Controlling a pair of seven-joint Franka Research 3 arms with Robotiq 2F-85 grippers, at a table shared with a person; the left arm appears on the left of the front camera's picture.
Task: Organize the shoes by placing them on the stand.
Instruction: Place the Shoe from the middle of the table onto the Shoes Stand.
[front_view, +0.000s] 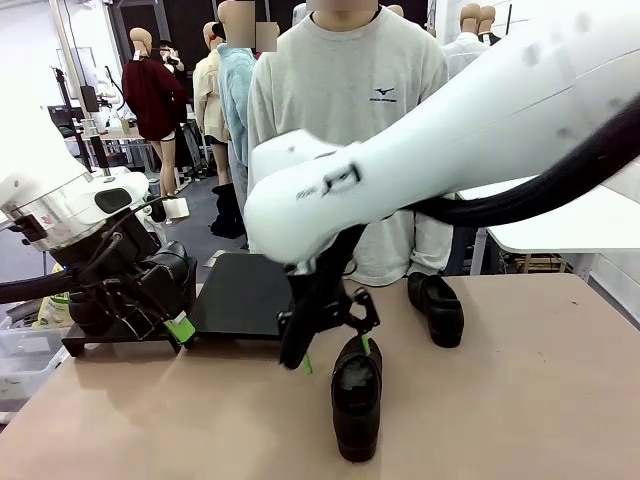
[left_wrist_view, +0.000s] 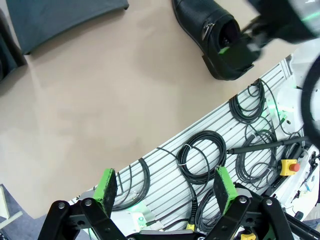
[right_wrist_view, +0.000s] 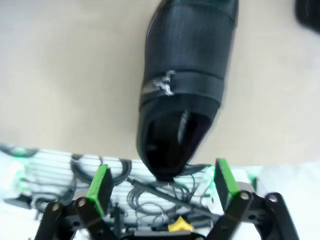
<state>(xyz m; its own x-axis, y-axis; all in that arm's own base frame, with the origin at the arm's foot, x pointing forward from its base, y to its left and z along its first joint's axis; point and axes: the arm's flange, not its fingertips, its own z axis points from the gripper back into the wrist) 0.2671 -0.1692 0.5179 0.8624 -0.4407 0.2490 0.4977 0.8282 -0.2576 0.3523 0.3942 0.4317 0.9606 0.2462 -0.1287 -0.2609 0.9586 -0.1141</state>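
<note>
On the tabletop, nr middle, my right tool hangs wide open over heel of a shoe, nothing gripped; left tool open & empty by stand.

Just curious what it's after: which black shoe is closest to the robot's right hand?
The near shoe at the table's front, directly under the open right hand. The other shoe sits farther back, by the person.

My front cam sits near side, facing across the table to the person. Both wrist cams look down: right close over the near shoe, left sees it from farther off.
</note>
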